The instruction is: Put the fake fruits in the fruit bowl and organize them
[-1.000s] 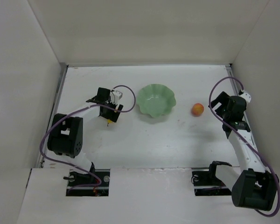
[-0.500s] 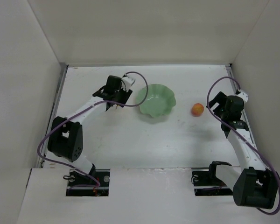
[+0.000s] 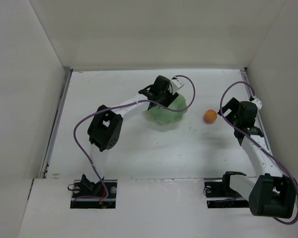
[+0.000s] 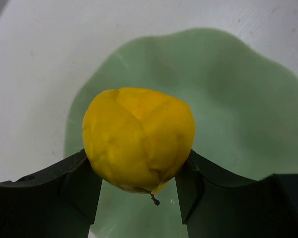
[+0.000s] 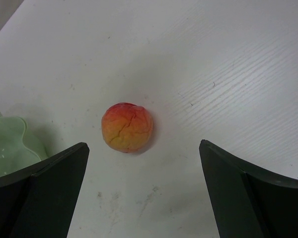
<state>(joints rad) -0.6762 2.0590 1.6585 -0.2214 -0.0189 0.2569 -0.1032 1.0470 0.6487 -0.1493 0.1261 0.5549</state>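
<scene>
My left gripper (image 4: 139,186) is shut on the yellow pear (image 4: 139,138), whose dark stem points down between the fingers. It hangs over the hollow of the pale green fruit bowl (image 4: 238,114). In the top view the left gripper (image 3: 161,94) sits above the bowl (image 3: 169,116) and hides the pear. The orange-red peach (image 3: 210,116) lies on the table right of the bowl. My right gripper (image 3: 233,115) stands open just right of the peach (image 5: 127,127), with the fruit ahead of its fingers and touching neither.
White walls close the table in at the back and both sides. The bowl's scalloped rim (image 5: 12,141) shows at the left edge of the right wrist view. Purple cables loop off both arms.
My left gripper closed on the pear at the left of the table, lifted it and swung right until it hangs over the bowl. The right gripper barely moved.
</scene>
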